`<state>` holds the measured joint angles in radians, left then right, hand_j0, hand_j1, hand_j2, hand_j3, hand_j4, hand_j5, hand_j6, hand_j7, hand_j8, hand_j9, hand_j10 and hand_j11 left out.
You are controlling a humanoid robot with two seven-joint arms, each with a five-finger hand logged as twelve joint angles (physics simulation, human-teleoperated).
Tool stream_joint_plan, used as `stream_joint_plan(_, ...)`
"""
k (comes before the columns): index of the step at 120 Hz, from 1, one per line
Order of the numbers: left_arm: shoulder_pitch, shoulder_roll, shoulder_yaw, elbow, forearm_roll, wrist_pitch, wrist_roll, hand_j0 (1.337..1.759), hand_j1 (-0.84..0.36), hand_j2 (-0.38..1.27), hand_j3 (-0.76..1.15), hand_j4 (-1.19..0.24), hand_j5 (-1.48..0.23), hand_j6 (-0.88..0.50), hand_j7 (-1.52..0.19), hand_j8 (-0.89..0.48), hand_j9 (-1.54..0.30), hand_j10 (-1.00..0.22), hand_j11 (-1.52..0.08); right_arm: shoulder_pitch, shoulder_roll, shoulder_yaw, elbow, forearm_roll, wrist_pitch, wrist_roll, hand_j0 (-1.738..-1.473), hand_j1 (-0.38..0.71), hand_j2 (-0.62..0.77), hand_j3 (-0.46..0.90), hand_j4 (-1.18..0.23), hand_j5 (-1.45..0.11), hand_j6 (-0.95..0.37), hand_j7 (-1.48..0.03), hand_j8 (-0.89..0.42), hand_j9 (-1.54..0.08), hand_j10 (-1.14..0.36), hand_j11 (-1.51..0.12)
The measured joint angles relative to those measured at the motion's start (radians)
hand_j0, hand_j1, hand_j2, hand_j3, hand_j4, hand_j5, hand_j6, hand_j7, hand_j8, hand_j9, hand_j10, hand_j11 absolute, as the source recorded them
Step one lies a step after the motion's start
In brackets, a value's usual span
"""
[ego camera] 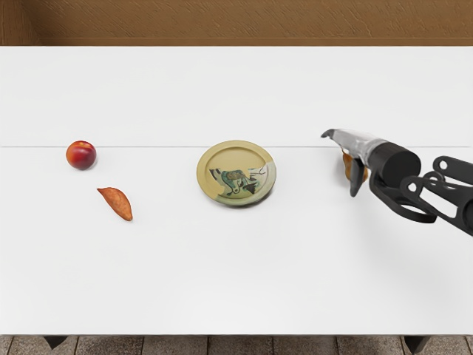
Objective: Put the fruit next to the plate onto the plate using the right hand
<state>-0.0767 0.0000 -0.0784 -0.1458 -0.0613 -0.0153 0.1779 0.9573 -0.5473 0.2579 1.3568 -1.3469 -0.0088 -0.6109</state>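
The white counter fills most of the view. Its near edge runs along the bottom of the picture, with a strip of grey-brown floor below it. A brown wall stands behind the far edge.

Items on the counter, left to right:

1. A round red-and-yellow fruit lies at the far left, well apart from the plate.
2. An orange-brown tapered sweet potato lies just nearer and slightly to the right of the round fruit, not touching it. It is set at a slant.
3. A yellow-rimmed plate sits near the centre. Its well carries a painted motif in green, dark and white tones, too small to identify. Nothing lies on the plate.
4. A small orange-brown fruit lies on the counter to the right of the plate, apart from its rim. Most of it is hidden behind the hand.
5. The right hand is positioned at the orange-brown fruit, and its dark arm enters from the right edge. Whether the fingers are released or grasping the fruit cannot be told from this view.
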Motion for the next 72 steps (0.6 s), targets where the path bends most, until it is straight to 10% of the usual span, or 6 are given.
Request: stream_joint_plan(72,0.0,0.0,0.0,0.0,0.0,0.0,0.0,1.658,0.33,0.0,0.0,-0.02,-0.02,-0.02,-0.02,-0.02,-0.02,-0.02,-0.02,-0.003,-0.005,0.0,-0.066,-0.003,0.006,0.0,-1.658,0.0,-0.05,0.0,-0.3,-0.38,-0.3,-0.38,-0.3,-0.38,-0.29,-0.38)
